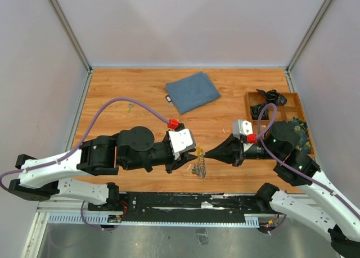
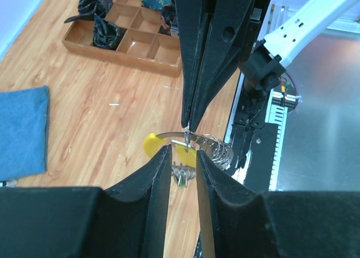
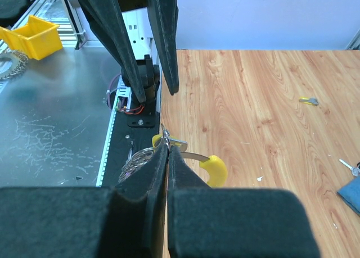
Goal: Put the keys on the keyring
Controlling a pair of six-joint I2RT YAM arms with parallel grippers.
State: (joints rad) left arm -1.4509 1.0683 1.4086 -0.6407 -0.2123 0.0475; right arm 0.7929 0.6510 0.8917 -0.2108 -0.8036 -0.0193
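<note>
Top view: the left arm lies stretched out low toward 3 o'clock, and its black left gripper (image 1: 194,158) is nose to nose with the black right gripper (image 1: 206,154), which reaches toward 9 o'clock off a bent elbow. They meet near the 6 o'clock edge of the wooden table (image 1: 140,95). The left claw's fingers sit a bit apart, with nothing pinched that I can see. The right claw is squeezed together on the silver blade of a yellow-headed key (image 2: 151,143). In the left wrist view the key's long axis runs 9 to 3, head at 9. The ridged grey metal keyring (image 2: 218,151) sits just beside it at 3, with a small bunch of keys (image 2: 180,175) below.
</note>
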